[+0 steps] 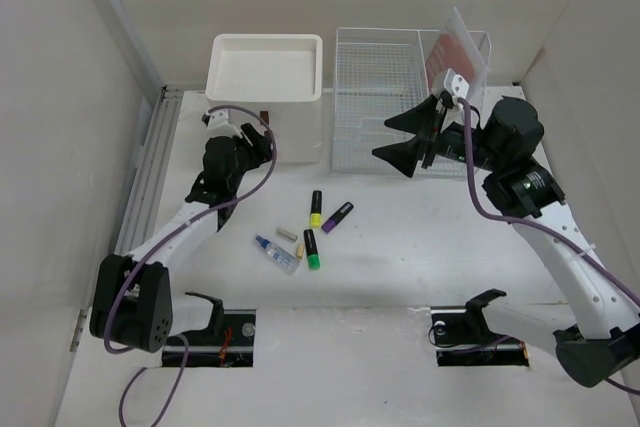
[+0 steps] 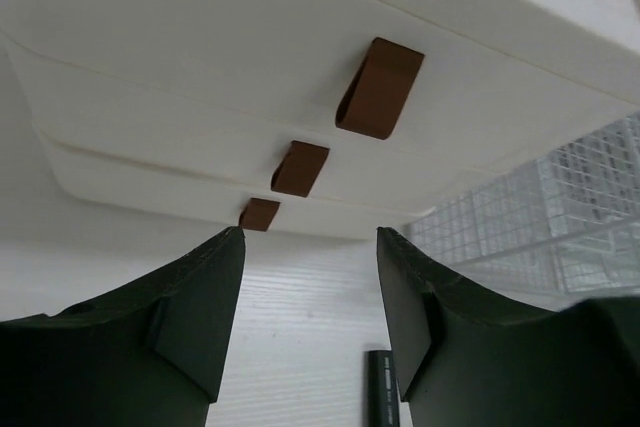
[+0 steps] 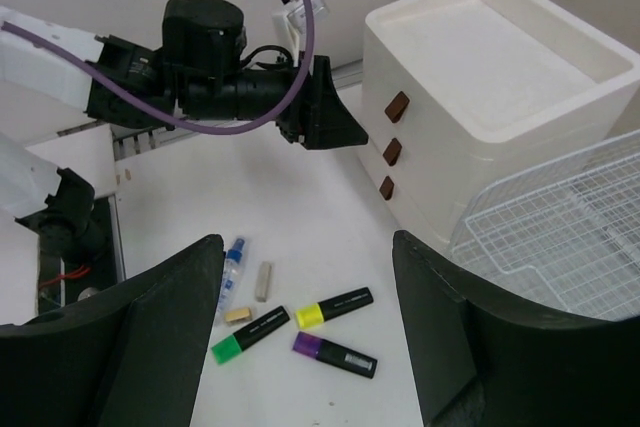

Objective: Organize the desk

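The left claw (image 2: 310, 242), held apart, was aimed at the lowest brown handle (image 2: 260, 214) of the drawer box (image 2: 200, 67), just ahead. The right claw (image 1: 381, 140) was spread open above the table (image 1: 420, 247), where markers (image 1: 311, 247) were scattered.

White desk (image 1: 420, 257); cream drawer box (image 3: 470, 162), brown handles (image 3: 397, 106); white wire-mesh rack (image 1: 372, 107).

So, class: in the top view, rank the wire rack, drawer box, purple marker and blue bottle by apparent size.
1. wire rack
2. drawer box
3. purple marker and blue bottle: too alike to rank.
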Action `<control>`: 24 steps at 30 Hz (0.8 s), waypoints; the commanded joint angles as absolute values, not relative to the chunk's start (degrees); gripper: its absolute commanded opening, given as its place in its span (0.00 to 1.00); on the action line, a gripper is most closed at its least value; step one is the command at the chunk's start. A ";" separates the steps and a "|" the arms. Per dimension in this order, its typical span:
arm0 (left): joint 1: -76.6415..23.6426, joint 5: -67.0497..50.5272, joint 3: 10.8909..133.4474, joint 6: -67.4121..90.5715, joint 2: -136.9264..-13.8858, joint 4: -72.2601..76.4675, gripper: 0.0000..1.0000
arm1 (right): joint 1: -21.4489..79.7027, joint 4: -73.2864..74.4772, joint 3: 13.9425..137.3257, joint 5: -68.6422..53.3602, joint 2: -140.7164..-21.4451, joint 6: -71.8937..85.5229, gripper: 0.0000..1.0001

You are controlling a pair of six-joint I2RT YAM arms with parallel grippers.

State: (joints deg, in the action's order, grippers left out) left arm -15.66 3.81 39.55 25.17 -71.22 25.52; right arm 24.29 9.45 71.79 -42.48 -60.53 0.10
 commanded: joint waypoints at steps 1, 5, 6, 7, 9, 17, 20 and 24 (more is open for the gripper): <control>-15.73 6.15 43.06 19.78 -73.91 26.90 0.51 | 24.08 6.94 71.63 -43.86 -60.64 0.79 0.73; -15.73 6.15 42.54 19.25 -75.59 27.77 0.51 | 24.08 6.94 71.63 -43.86 -61.17 0.79 0.73; -15.73 6.15 42.54 19.25 -76.11 29.25 0.51 | 24.08 6.94 71.63 -43.86 -61.69 0.79 0.73; -15.73 6.15 42.54 18.55 -76.72 29.27 0.51 | 24.08 6.94 71.63 -43.86 -61.70 0.79 0.73; -15.73 5.63 42.01 18.54 -77.34 30.67 0.51 | 24.08 6.94 71.63 -43.86 -62.22 0.79 0.73; -15.73 4.48 42.62 17.93 -80.85 34.10 0.51 | 24.08 6.94 71.10 -43.86 -62.75 0.26 0.73; -15.73 3.35 43.76 17.93 -82.26 34.63 0.51 | 24.08 6.94 71.10 -43.86 -62.75 0.26 0.73; -15.73 3.34 43.77 17.93 -82.88 35.16 0.51 | 24.08 6.94 71.10 -43.86 -63.28 -0.26 0.73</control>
